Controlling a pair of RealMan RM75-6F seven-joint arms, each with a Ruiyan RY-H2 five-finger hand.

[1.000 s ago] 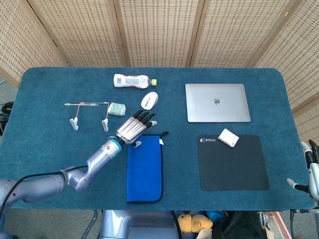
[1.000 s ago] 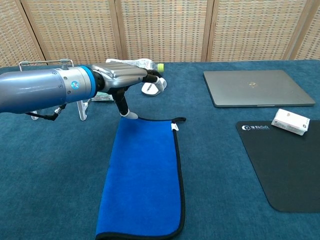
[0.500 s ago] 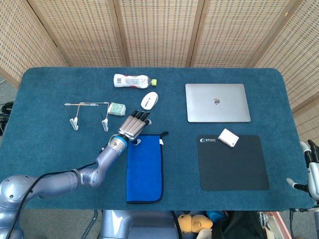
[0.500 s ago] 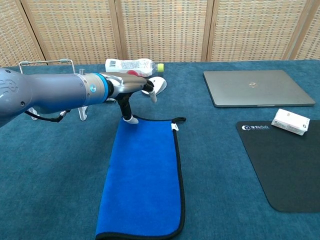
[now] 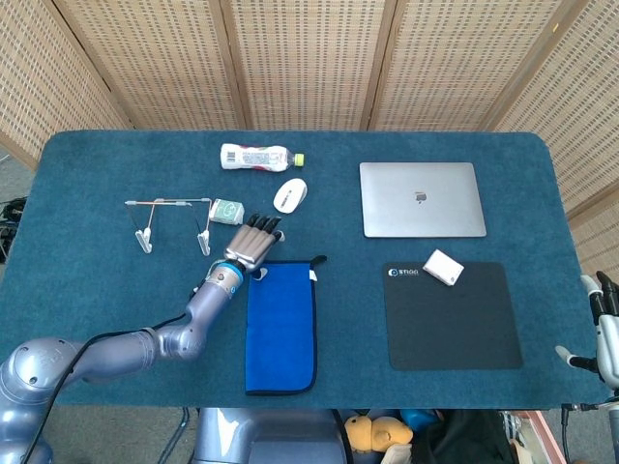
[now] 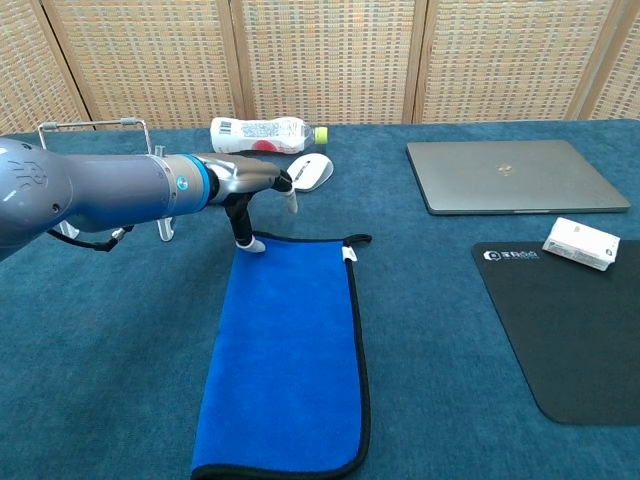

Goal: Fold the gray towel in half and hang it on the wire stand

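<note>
A blue towel (image 5: 281, 324) with a black border lies flat and folded lengthwise on the teal table, also seen close up as the towel (image 6: 285, 350) in the chest view. My left hand (image 5: 250, 246) is at its far left corner, fingers stretched forward and holding nothing. In the chest view the left hand (image 6: 250, 185) has its thumb pointing down, the tip touching that corner. The wire stand (image 5: 169, 203) is upright just left of the hand, and the stand (image 6: 95, 125) shows behind my forearm. My right hand (image 5: 602, 329) shows only partly at the right edge, off the table.
Beyond the hand lie a white mouse (image 5: 289, 194), a plastic bottle (image 5: 256, 156) and a small green-white box (image 5: 228, 211). A closed laptop (image 5: 422, 198) sits far right, with a black mouse pad (image 5: 453, 319) bearing a white box (image 5: 443, 267) in front of it.
My left hand has moved to the left and dropped lower. Its thumb tip now rests on the towel's far left corner.
</note>
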